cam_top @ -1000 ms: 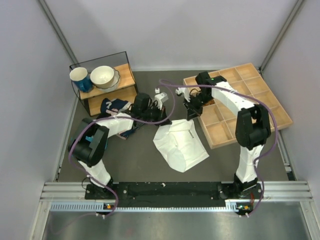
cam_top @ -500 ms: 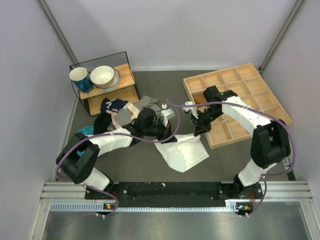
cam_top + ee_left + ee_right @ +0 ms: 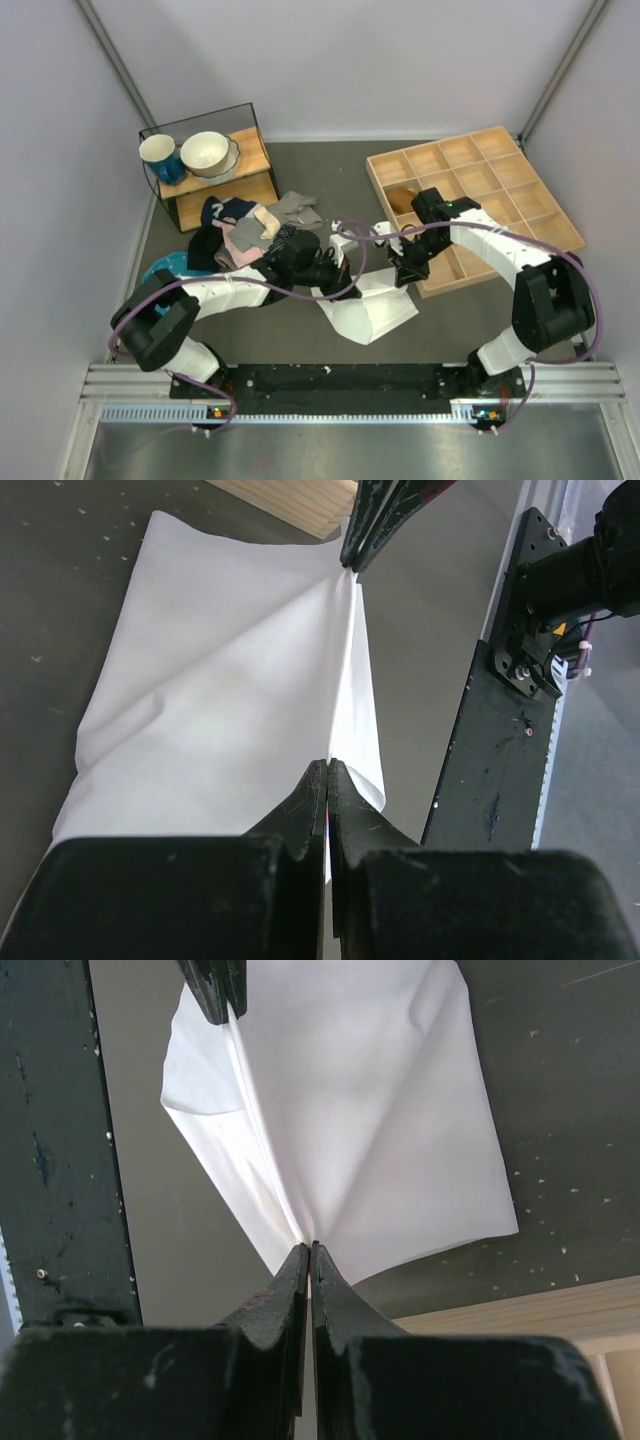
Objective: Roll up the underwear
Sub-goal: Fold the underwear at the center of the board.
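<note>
The white underwear (image 3: 368,305) lies on the dark table in front of the arms. My left gripper (image 3: 335,270) is shut on its left upper corner, and my right gripper (image 3: 400,272) is shut on its right upper corner. In the left wrist view my left gripper (image 3: 328,765) pinches a fold of the white underwear (image 3: 220,680), with the right gripper's fingers (image 3: 365,525) at the far end. In the right wrist view my right gripper (image 3: 308,1248) pinches the white underwear (image 3: 370,1110); the left gripper's fingers (image 3: 215,985) show at the top.
A wooden tray with compartments (image 3: 520,200) stands at the right, close to the right arm. A pile of clothes (image 3: 245,228) lies at the left behind the left arm. A small shelf (image 3: 215,170) holds a blue cup (image 3: 160,157) and a bowl (image 3: 207,152).
Both grippers moved toward the near edge, dragging the top edge of the underwear over itself. The left arm uncovered the clothes pile.
</note>
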